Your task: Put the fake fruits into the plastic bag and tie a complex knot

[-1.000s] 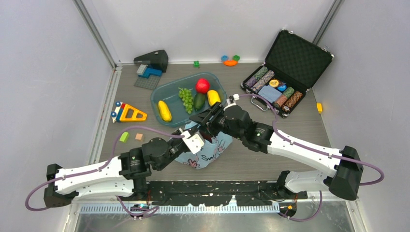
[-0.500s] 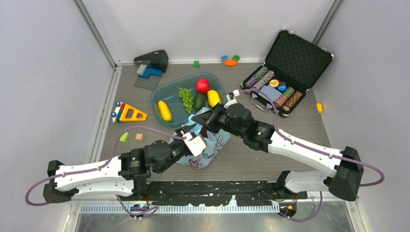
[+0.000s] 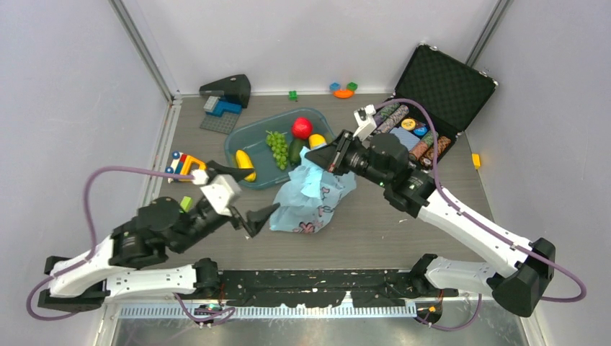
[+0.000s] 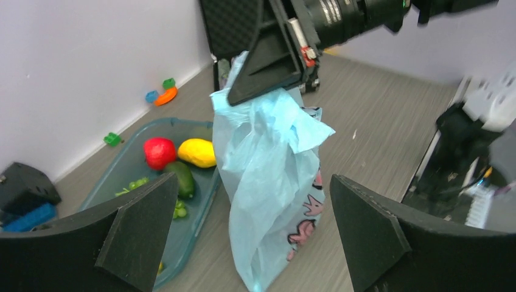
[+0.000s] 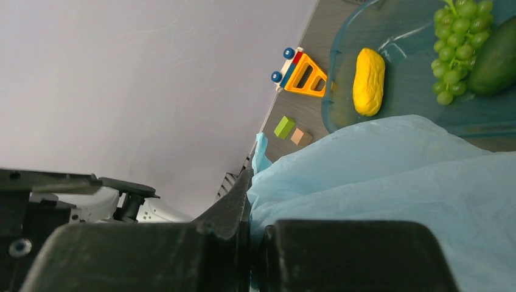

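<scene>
The light-blue plastic bag (image 3: 311,200) hangs over the table in front of the tub, held up by its bunched top. My right gripper (image 3: 315,160) is shut on that top (image 5: 395,176). My left gripper (image 3: 253,192) hangs wide open left of the bag and apart from it; in the left wrist view the bag (image 4: 274,176) hangs beyond the spread fingers. The fake fruits lie in the clear blue tub (image 3: 248,137): a red apple (image 3: 302,127), green grapes (image 3: 277,146), a dark green one (image 3: 297,151) and two yellow ones (image 3: 245,165). No knot is in view, and the bag's inside is hidden.
An open black case of poker chips (image 3: 425,108) sits at the back right. An orange toy triangle (image 3: 191,168) and small blocks (image 3: 185,204) lie on the left. A black and blue piece (image 3: 227,94) and coloured toys (image 3: 344,89) lie along the back wall.
My left gripper let go of the bag, opened wide and drew back to the left. My right gripper shut on the bag's top and lifted it up and toward the back right.
</scene>
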You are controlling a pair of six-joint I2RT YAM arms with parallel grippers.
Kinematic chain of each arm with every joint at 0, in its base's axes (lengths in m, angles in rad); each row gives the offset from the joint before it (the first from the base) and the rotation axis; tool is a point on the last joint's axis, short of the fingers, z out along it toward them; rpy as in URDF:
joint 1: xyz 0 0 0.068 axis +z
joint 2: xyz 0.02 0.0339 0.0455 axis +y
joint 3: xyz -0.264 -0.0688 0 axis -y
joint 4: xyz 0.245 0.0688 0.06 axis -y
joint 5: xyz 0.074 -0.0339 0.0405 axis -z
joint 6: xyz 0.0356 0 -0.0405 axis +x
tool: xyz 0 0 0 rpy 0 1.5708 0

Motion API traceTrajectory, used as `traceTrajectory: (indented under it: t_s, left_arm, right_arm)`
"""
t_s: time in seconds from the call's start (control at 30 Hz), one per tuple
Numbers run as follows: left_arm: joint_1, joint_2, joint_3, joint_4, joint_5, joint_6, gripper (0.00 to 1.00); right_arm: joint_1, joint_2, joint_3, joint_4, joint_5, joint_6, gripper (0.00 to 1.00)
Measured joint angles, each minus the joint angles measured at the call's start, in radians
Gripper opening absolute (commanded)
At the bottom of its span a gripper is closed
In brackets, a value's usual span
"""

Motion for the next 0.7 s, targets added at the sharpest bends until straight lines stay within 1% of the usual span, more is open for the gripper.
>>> traceTrajectory:
  t_s: [0.1,0.2,0.3,0.4,0.47,0.6,0.7]
  left_arm:
    - [0.059,-0.021,0.060,-0.031,0.026,-0.085,0.99]
    - [0.167,-0.014,0.089,-0.051,0.117,-0.182,0.99]
    - [0.315,0.020,0.090,-0.054,0.274,-0.291,0.99]
    - [0.412,0.071,0.077,-0.037,0.418,-0.374,0.99]
    - [0.470,0.109,0.052,-0.002,0.535,-0.438,0.99]
    - [0.540,0.166,-0.002,0.092,0.719,-0.537,0.99]
    - [0.581,0.203,-0.050,0.171,0.834,-0.608,0.98]
  right_arm:
    - [-0.075,-0.013,0.013,-0.001,-0.125,-0.078,0.05]
    - [-0.126,-0.016,0.031,-0.003,-0.253,-0.148,0.05]
    - [-0.147,-0.017,0.041,0.001,-0.377,-0.210,0.05]
    - [-0.161,-0.022,0.035,0.015,-0.472,-0.255,0.05]
    - [-0.168,-0.038,0.002,0.060,-0.529,-0.263,0.05]
    - [-0.179,-0.075,-0.095,0.196,-0.612,-0.232,0.05]
    - [-0.181,-0.073,-0.148,0.285,-0.649,-0.193,0.05]
